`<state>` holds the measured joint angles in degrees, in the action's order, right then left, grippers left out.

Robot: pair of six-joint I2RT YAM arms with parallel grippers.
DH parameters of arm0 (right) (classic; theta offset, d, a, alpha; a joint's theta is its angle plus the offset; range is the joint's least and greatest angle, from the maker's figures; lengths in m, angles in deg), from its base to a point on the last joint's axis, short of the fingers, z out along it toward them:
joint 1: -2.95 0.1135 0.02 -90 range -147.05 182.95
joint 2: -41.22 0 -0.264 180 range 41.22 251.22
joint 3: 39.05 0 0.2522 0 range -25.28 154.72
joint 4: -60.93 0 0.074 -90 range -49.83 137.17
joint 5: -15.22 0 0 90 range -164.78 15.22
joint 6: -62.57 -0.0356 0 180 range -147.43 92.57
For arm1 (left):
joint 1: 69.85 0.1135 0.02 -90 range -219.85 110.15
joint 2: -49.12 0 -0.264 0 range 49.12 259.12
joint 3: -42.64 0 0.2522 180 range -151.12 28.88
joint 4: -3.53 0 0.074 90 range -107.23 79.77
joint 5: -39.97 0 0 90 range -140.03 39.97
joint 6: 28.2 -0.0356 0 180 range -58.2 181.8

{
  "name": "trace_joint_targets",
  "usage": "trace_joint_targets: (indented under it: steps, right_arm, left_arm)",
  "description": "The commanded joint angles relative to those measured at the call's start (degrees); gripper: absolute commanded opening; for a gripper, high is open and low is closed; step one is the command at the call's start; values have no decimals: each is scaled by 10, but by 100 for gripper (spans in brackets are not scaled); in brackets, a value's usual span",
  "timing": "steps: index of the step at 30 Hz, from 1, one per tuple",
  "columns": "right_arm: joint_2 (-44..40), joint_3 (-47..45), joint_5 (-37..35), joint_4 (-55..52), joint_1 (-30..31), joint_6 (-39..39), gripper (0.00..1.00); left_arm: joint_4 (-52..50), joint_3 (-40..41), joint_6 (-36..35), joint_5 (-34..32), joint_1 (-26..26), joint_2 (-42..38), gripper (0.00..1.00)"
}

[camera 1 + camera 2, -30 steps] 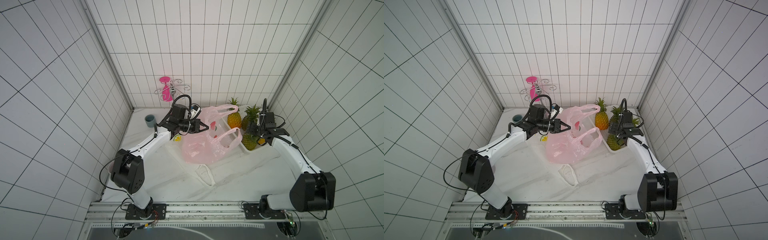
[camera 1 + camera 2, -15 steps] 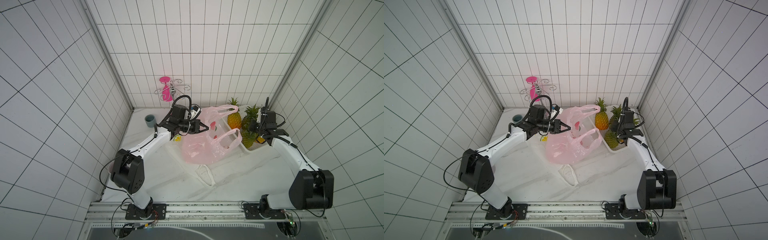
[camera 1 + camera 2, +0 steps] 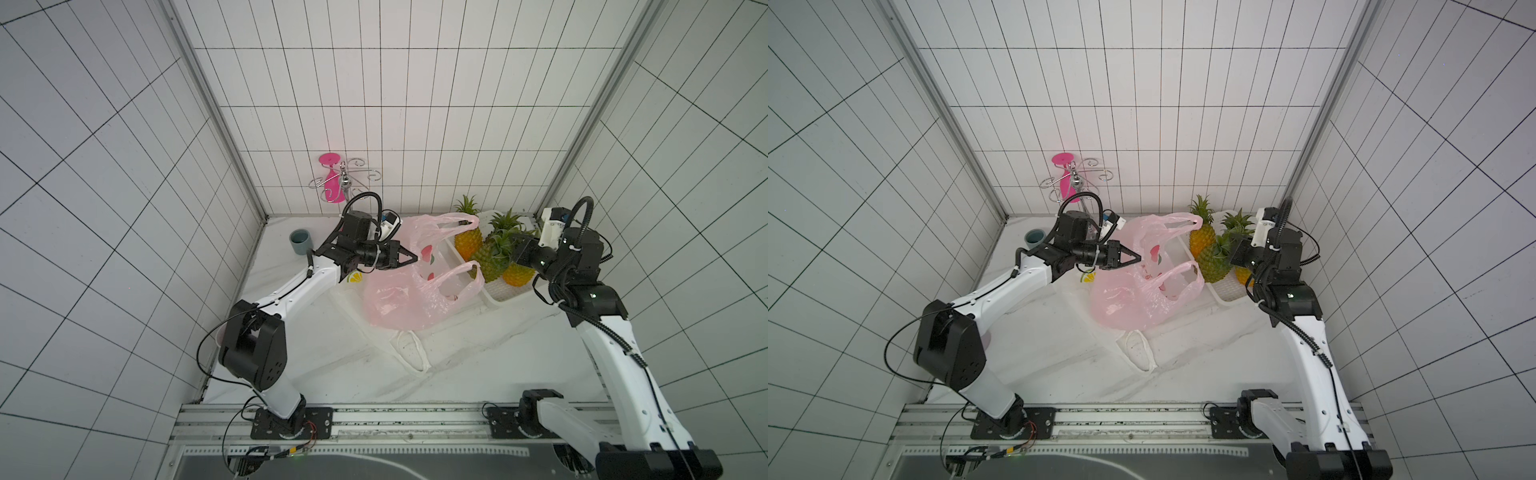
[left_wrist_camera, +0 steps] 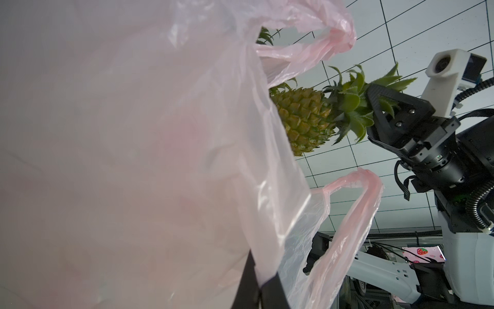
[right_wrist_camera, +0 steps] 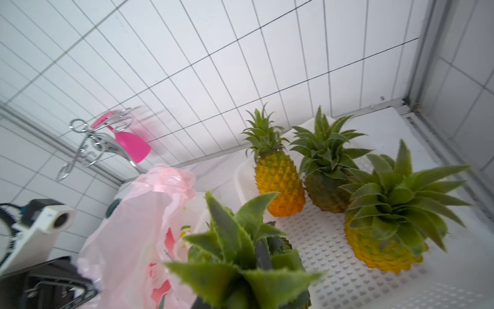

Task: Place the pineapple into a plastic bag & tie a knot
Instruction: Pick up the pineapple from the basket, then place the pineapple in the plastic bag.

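Observation:
A pink plastic bag (image 3: pixel 399 299) (image 3: pixel 1129 303) lies on the table with its mouth toward the tray. My left gripper (image 3: pixel 413 261) (image 3: pixel 1138 259) (image 4: pixel 260 289) is shut on the bag's rim and holds it up, so the film (image 4: pixel 133 160) fills most of the left wrist view. My right gripper (image 3: pixel 517 253) (image 3: pixel 1235 253) is shut on the leafy crown (image 5: pixel 240 254) of a greenish pineapple (image 3: pixel 492 262) (image 3: pixel 1214 264) (image 4: pixel 302 120). This pineapple hangs tilted just outside the bag's two handles.
Three more pineapples (image 5: pixel 279 184) (image 5: pixel 327 184) (image 5: pixel 385 240) stand in a white perforated tray (image 3: pixel 505 293) (image 5: pixel 334 267) in the back right corner. A white bag (image 3: pixel 409 349) lies flat in front of the pink one. A grey cup (image 3: pixel 300 242) and a wire rack holding a pink glass (image 3: pixel 332 187) stand at the back left.
My right gripper has gone from open to shut on the pineapple's crown and raised the fruit a little from the tray. The left arm and the bag have stayed put.

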<state>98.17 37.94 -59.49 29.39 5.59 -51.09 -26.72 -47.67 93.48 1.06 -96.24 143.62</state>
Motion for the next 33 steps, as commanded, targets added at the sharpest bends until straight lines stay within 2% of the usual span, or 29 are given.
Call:
trace_joint_targets:
  steps: [1, 9, 17, 22, 26, 30, 33]
  right_arm:
    - [-37, 48, 101, 85, 1, -47, 0]
    - [-64, 52, 162, 141, 0, -89, 0]
    - [-44, 0, 215, 306, 5, -200, 0]
    - [-19, -18, 202, 354, 24, -217, 0]
    - [5, -51, 172, 403, 69, -220, 0]
    - [36, -56, 133, 401, 114, -194, 0]
    - [44, -82, 104, 394, 119, -178, 0]
  left_arm:
    - [19, 9, 4, 9, 0, -18, 0]
    - [18, 20, 5, 7, 0, -25, 0]
    - [20, 25, 8, 1, -1, -29, 0]
    - [21, 24, 10, -2, -1, -30, 0]
    - [21, 25, 13, -5, -4, -30, 0]
    - [25, 26, 16, -9, -5, -31, 0]
    - [33, 33, 28, -16, 0, -38, 0]
